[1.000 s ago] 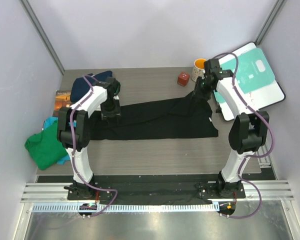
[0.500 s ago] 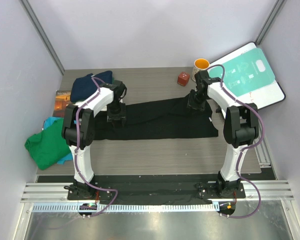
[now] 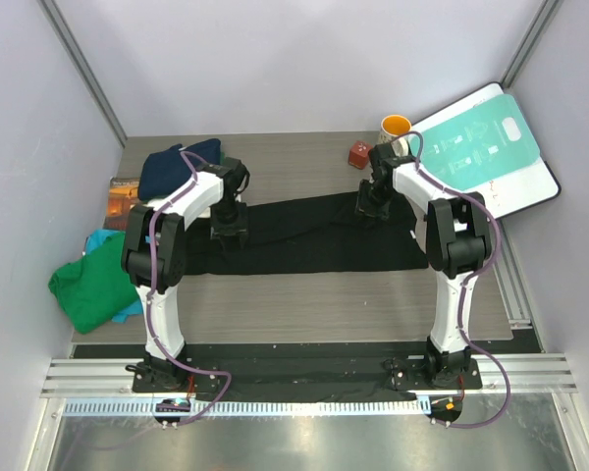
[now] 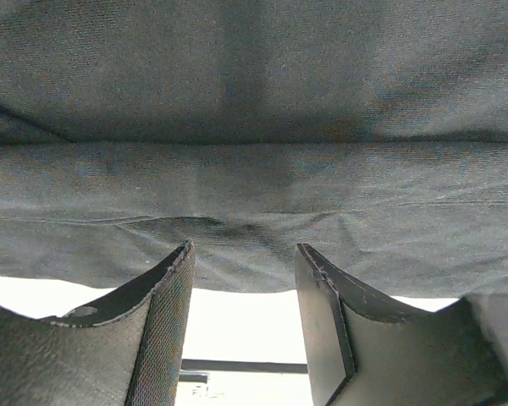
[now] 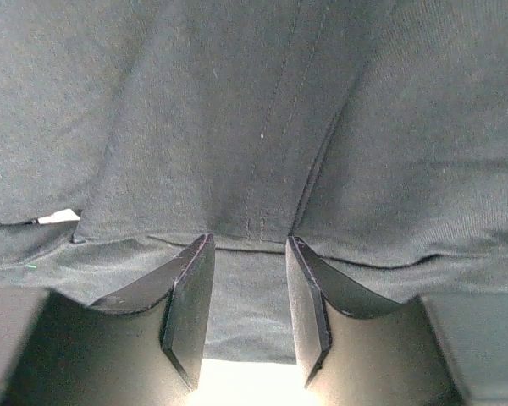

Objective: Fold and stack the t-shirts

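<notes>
The left hand [image 3: 228, 234] is down on the black shirt [image 3: 304, 240] near its left end, fingers [image 4: 165, 321] parted about halfway. In its wrist view the cloth's folded edge runs across just beyond the fingertips, and the cloth reaches into the gap between them, with bright light below it, but nothing is pinched. The right hand [image 3: 372, 204] sits at the shirt's far edge toward the right end, also about half open. Its wrist view shows a flap of the black cloth, with a stitched seam, hanging into the gap between the fingers [image 5: 186, 313]. The gap is far wider than the cloth, so the flap lies loose there rather than clamped. The black shirt lies as a long band across the middle of the surface [image 3: 304, 304], reaching from the left arm to just past the right arm, with its near edge fairly straight and its far edge rumpled by the right hand. The navy shirt [image 3: 167, 169] is bunched at the far left corner, just behind the left arm. The green shirt [image 3: 86, 289] is heaped at the left edge, nearer the arm bases, partly over the teal shirt [image 3: 99, 241]. A book [image 3: 121, 199] lies between the navy shirt and that heap. At the far right stand a mug [image 3: 396, 128] and a red block [image 3: 359, 154], and beside them a board [image 3: 491, 147] lies tilted over the right edge.
</notes>
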Action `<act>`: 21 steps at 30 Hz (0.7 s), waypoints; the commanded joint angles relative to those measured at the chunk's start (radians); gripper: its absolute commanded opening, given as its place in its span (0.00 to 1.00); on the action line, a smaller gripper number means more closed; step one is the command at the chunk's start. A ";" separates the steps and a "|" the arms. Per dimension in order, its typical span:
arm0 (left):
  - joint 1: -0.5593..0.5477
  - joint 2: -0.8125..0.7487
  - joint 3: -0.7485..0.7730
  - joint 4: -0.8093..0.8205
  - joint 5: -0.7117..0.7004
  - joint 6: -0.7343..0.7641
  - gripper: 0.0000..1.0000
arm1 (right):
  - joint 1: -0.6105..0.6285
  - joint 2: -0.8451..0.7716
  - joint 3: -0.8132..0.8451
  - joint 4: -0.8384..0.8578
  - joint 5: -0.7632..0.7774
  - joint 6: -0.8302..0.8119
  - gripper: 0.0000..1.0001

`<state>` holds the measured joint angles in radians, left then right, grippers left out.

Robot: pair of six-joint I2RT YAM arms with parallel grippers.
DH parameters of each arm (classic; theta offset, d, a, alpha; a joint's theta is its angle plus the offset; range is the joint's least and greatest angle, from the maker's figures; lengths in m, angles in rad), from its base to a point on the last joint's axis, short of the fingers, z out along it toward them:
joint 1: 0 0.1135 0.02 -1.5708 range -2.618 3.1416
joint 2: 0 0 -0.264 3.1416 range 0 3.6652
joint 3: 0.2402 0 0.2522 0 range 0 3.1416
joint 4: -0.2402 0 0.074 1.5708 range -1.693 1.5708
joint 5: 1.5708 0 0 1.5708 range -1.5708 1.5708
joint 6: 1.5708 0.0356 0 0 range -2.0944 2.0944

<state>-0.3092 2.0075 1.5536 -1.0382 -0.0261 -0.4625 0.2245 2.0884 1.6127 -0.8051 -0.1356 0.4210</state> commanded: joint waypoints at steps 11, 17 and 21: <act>0.001 -0.026 -0.043 0.020 -0.026 0.016 0.51 | 0.012 0.030 0.035 0.055 -0.035 0.005 0.01; 0.001 -0.029 -0.049 0.021 -0.026 0.015 0.51 | 0.013 -0.001 0.042 0.057 -0.029 -0.005 0.06; -0.001 -0.027 -0.041 0.021 -0.024 0.016 0.51 | 0.013 -0.031 0.043 0.026 -0.004 -0.011 0.37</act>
<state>-0.3092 2.0075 1.5047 -1.0321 -0.0422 -0.4622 0.2298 2.1212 1.6199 -0.7719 -0.1596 0.4198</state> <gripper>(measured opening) 0.510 0.298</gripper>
